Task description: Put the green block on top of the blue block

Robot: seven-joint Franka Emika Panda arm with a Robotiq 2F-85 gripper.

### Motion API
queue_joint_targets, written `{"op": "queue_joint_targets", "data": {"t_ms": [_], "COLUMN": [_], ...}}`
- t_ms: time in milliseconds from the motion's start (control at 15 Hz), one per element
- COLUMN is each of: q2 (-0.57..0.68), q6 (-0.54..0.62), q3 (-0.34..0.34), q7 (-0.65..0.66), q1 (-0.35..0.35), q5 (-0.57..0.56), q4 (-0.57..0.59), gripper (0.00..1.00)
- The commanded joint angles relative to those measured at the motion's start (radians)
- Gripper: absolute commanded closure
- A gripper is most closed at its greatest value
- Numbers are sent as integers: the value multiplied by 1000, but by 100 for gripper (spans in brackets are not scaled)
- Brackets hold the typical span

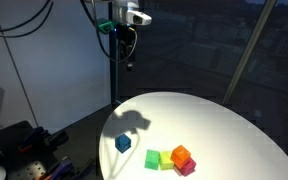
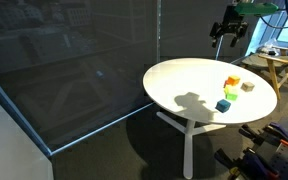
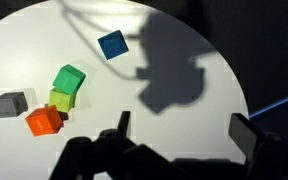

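Observation:
The green block (image 3: 70, 78) lies on the round white table (image 3: 184, 50), touching a paler yellowish cube (image 3: 62, 98). The blue block (image 3: 112, 45) lies alone, a short way from it. Both blocks show in both exterior views: green (image 1: 153, 159) (image 2: 230, 96) and blue (image 1: 123, 143) (image 2: 223, 105). My gripper (image 3: 184, 130) is open and empty. It hangs high above the table (image 1: 124, 48) (image 2: 229, 35), well clear of all the blocks.
An orange cube (image 3: 44, 120) and a grey cube (image 3: 10, 103) lie beside the yellowish one near the table's edge. The gripper's shadow (image 3: 174, 70) falls on the table. Dark glass walls stand around it, cables hang from my arm, and gear (image 1: 24, 150) lies on a black board.

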Motion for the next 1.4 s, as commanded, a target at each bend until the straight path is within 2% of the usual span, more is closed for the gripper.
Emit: {"op": "queue_joint_targets", "data": {"t_ms": [0,800,1333], "q2": [8,52,133], "q6": [18,41,64], "q3": [-8,-62,-100], "q7": [2,5,-19], "q1": [-4,-43,-63], "q5": [5,8,19], "q4": [12,73,144], "gripper": [0,0,0]}}
